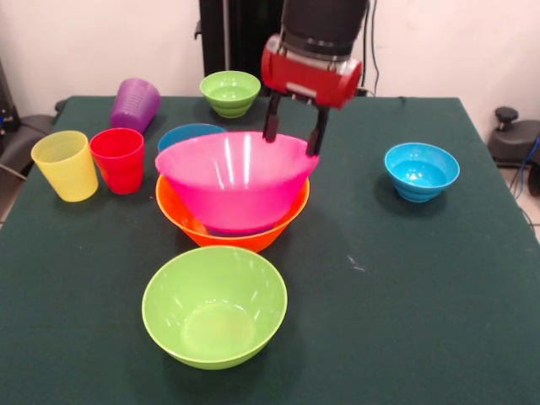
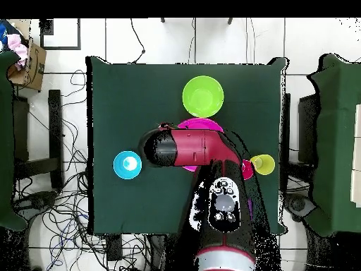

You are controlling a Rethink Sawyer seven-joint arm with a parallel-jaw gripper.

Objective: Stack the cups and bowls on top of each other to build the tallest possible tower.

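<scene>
A large pink bowl [image 1: 229, 175] sits tilted inside an orange bowl [image 1: 221, 229] at the table's middle. My gripper [image 1: 294, 133] hangs over the pink bowl's far right rim. Its two black fingers [image 1: 272, 125] are spread apart, open, at rim height. A big green bowl [image 1: 214, 305] stands in front of the pair. A small green bowl [image 1: 230, 91] is at the back, and one blue bowl [image 1: 421, 170] is to the right. Another blue bowl [image 1: 186, 135] peeks out behind the pink one. The yellow cup [image 1: 66, 164] and red cup [image 1: 118, 159] stand upright at the left, with the purple cup [image 1: 135, 104] tipped behind them.
In the overhead view the arm [image 2: 201, 152] covers most of the pink bowl [image 2: 204, 125]. There the green bowl [image 2: 203, 97], blue bowl [image 2: 127, 164] and yellow cup [image 2: 263, 164] show around it. Other tables, black stands and cables surround the dark green table [image 1: 439, 278].
</scene>
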